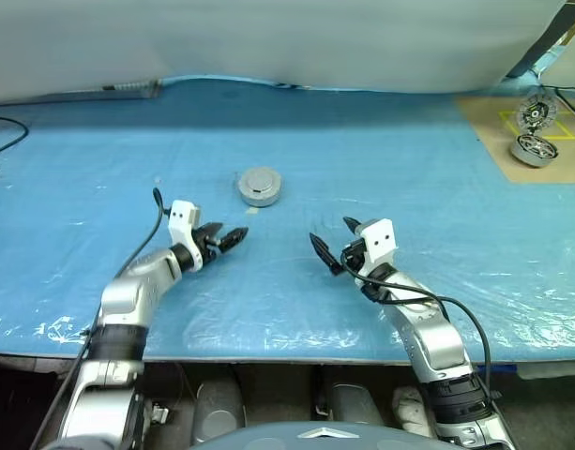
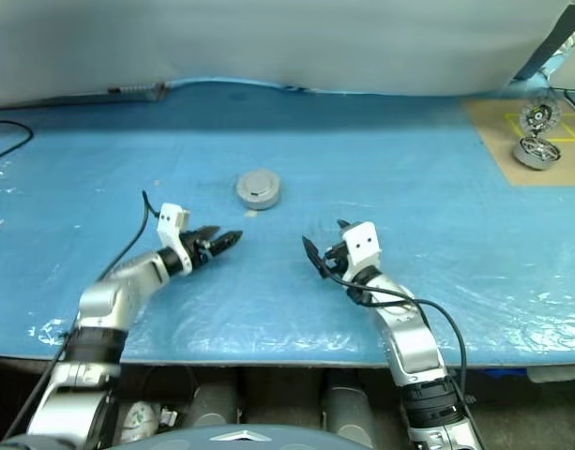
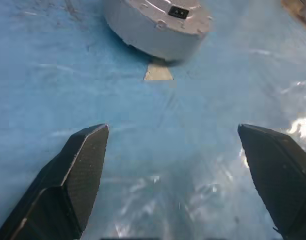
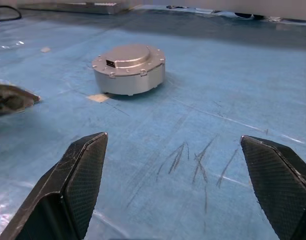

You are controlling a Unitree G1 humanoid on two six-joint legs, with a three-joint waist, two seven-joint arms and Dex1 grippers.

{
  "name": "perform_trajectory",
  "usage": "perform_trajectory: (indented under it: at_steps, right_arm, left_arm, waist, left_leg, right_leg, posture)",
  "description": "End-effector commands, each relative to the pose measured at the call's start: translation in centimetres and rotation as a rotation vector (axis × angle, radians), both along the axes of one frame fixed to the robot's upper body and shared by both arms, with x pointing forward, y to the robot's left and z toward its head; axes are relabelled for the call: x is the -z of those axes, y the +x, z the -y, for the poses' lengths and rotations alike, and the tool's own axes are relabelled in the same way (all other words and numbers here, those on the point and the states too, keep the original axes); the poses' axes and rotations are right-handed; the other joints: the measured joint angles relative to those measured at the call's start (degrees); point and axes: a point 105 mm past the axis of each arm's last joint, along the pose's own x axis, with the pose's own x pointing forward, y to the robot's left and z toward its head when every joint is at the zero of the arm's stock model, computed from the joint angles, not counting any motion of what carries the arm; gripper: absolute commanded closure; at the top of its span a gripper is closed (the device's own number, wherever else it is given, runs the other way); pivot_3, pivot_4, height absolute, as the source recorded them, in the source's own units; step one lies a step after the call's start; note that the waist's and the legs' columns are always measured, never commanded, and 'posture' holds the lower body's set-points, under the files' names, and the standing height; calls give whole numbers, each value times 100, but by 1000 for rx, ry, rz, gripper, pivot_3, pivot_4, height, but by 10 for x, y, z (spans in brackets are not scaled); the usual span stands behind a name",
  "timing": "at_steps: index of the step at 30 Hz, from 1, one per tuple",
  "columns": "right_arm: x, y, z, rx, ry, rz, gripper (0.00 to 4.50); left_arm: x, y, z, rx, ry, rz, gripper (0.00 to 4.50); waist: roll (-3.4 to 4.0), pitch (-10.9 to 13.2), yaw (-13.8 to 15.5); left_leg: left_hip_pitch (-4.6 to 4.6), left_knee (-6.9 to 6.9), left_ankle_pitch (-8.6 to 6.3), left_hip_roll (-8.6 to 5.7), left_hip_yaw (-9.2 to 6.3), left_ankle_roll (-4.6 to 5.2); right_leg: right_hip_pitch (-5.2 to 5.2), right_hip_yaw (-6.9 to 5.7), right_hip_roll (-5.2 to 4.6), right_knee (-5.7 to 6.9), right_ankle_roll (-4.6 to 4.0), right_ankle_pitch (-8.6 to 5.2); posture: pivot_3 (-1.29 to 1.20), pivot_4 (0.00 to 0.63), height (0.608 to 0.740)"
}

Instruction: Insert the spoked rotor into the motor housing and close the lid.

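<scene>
Left claw [image 1: 225, 238] stands wide open and empty, low over the blue-covered bench [image 1: 428, 197], pointing forward and toward the middle; right claw [image 1: 330, 246] is likewise wide open and holds nothing. Motor housing [image 1: 260, 187] sits on the bench ahead of both claws, roughly between their lines of aim, well clear of either and touching neither. Its lid [image 4: 128, 54] lies flat and shut on top, plain grey side up, with a small dark rectangular port on the upper face; no copper windings or spoked wheel can be seen, so whether the wheel is inside cannot be confirmed by sight. Housing is round and squat, so it has no long axis to line up with; approach from any side looks equal. Left claw appears slightly nearer: the housing lies just ahead of it and a little to its right. A small tan patch [image 3: 158, 73] lies on the sheet touching the housing's near edge. Judgement: task reads as essentially complete. At the bench's far right corner, on a tan mat, a second housing and wheel [image 1: 535, 131] lie close together.
</scene>
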Motion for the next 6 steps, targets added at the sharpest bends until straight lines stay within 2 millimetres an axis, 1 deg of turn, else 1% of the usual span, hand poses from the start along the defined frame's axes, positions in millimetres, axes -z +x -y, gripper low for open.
perform_trajectory:
  at_steps: [1, 4, 6]
  right_arm:
    - [-14, -5, 2, 1, 20, 54, 0]
    - [-12, -7, 2, 2, 4, 58, 0]
    - [-8, -10, 1, -9, -33, 61, 0]
  left_arm:
    - [-29, -4, 6, -21, 96, 252, 67]
    - [-35, -11, 14, -15, 142, 370, 67]
    - [-36, -15, 20, -22, 111, 393, 67]
  waist:
    - [-1, 1, 28]
    - [-2, 1, 31]
    - [-2, 1, 23]
  left_leg:
    - [2, 0, 0, 3, 0, 1]
    - [-10, 2, 0, 3, 0, 2]
    - [-27, 2, 0, 2, 0, 1]
  right_leg:
    - [-3, -2, 0, -1, 3, -1]
    - [-17, -4, -1, -3, 6, -1]
    - [-21, -2, 0, -7, 6, -1]
  posture:
    - [0, 150, 740]
    - [0, 150, 740]
    - [0, 150, 740]
